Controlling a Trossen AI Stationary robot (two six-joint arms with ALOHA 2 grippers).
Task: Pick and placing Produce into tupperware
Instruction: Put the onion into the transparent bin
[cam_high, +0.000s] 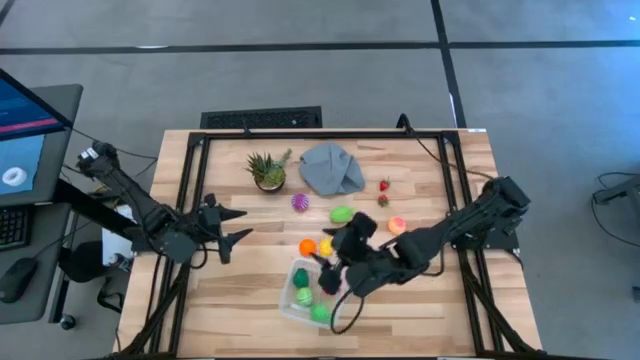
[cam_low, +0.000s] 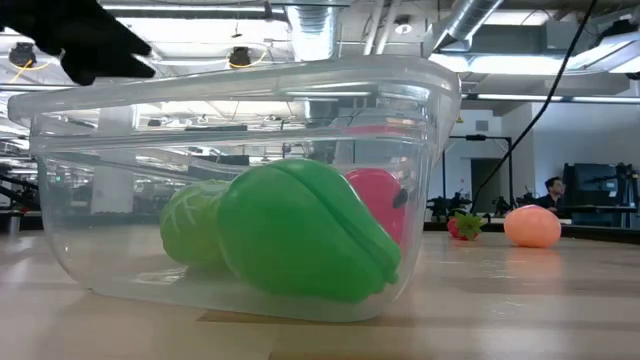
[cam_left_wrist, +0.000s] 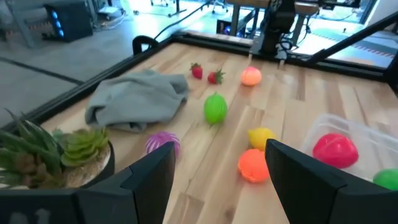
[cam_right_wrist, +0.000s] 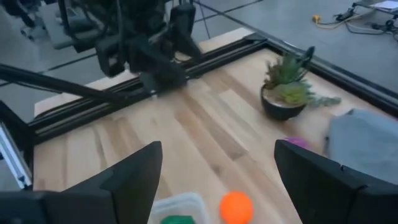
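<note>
The clear tupperware (cam_high: 296, 300) stands near the table's front edge and holds green pieces (cam_low: 300, 235) and a pink-red one (cam_low: 375, 200). Loose on the wood lie an orange ball (cam_high: 307, 246), a yellow piece (cam_high: 325, 246), a green fruit (cam_high: 341, 214), a purple piece (cam_high: 300, 202), two strawberries (cam_high: 384, 186) and a peach-coloured fruit (cam_high: 397, 226). My right gripper (cam_high: 332, 270) hangs open over the tupperware's far right part, nothing between its fingers (cam_right_wrist: 217, 149). My left gripper (cam_high: 237, 227) is open at the table's left and holds nothing (cam_left_wrist: 221, 149).
A spiky green potted plant (cam_high: 268, 170) and a crumpled grey cloth (cam_high: 332, 168) sit at the back of the table. Black rails (cam_high: 190, 190) run along the table's edges. Bare wood lies between my left gripper and the tupperware.
</note>
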